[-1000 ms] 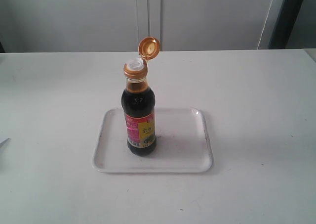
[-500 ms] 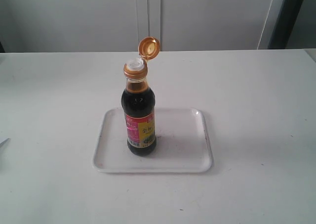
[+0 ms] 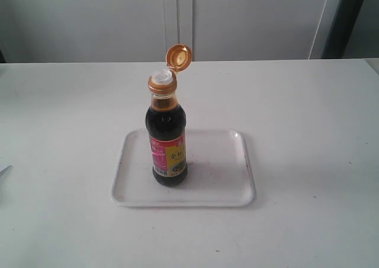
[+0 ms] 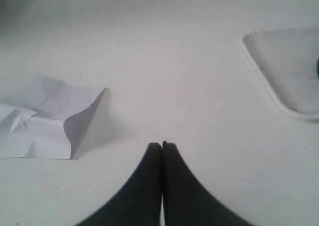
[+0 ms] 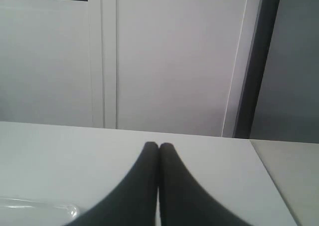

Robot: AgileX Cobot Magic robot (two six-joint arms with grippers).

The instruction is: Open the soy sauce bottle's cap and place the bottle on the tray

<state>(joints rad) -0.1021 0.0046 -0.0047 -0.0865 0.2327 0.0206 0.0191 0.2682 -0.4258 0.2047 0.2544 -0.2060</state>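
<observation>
From my station I see the white desk [image 3: 308,132] filling most of the exterior view. The tray [image 3: 219,185] lies flat near the middle of it. The soy sauce bottle [image 3: 167,144] stands upright inside the tray's rim, toward its left half, with its base on the tray floor and bare tray to its right.

A crumpled sheet of paper [image 4: 40,118] lies on the desk well apart from the tray, and the exterior view shows only a corner of it, at the left edge.

My left tool [image 4: 162,145] has its jaws pressed together on nothing, and it hangs over bare desk between the paper and the tray's corner. My right tool [image 5: 158,146] is pinched together the same way, empty, and looks out across the desk toward the wall. I cannot see either tool in the exterior view.

The cap [image 3: 178,57] is flipped back on its hinge and tilts up behind the white spout [image 3: 160,76], which is uncovered.

I judge both halves of the job done: cap open, bottle on tray. The next move calls only for keeping both arms away from the bottle, since it looks tall for its narrow base and a nudge could tip it.
</observation>
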